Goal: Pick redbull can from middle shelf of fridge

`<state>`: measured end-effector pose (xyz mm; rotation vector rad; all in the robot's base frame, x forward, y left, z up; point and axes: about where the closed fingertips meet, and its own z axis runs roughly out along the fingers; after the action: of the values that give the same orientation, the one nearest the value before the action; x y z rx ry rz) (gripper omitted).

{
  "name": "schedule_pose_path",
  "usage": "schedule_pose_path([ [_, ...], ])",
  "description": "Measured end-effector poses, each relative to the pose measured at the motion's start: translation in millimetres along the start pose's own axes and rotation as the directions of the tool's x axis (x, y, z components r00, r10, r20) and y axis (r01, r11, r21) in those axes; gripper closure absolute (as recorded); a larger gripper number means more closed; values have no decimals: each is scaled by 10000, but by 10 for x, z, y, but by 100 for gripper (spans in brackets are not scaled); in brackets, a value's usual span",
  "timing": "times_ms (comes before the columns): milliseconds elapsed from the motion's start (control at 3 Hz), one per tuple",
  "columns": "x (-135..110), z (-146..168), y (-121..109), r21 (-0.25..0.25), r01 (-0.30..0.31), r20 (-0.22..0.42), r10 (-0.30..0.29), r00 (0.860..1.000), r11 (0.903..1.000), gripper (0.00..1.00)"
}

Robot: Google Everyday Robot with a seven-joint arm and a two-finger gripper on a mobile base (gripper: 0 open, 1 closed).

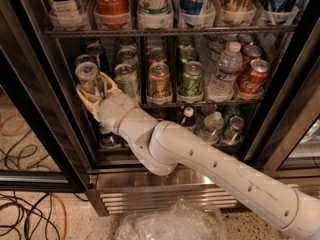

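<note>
The redbull can (88, 78), slim and silver with a pull-tab top, stands at the left end of the middle shelf (200, 104) of the fridge (282, 109). My gripper (95, 86) reaches into the fridge from the lower right. Its tan fingers (109, 82) sit on either side of the can and close on its lower half. The can's lower part is hidden by the fingers. My white arm crosses in front of the bottom shelf.
On the same shelf to the right stand a silver can (126, 76), a gold can (159, 81), a green can (191, 79), a water bottle (225, 69) and red cola cans (252, 76). Drink cans fill the shelf above. A crumpled plastic bag (172, 224) and cables (25, 219) lie on the floor.
</note>
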<state>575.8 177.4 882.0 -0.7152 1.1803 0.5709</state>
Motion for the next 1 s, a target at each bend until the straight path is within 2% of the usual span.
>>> schedule_pose_path([
  [333, 78, -141, 50, -1067, -300, -580, 239, 9980, 9938, 100],
  [667, 167, -295, 170, -2173, -770, -1132, 532, 9921, 9731, 100],
  [1000, 219, -466, 300, -3011, -1091, -1637, 614, 9846, 9473, 100],
])
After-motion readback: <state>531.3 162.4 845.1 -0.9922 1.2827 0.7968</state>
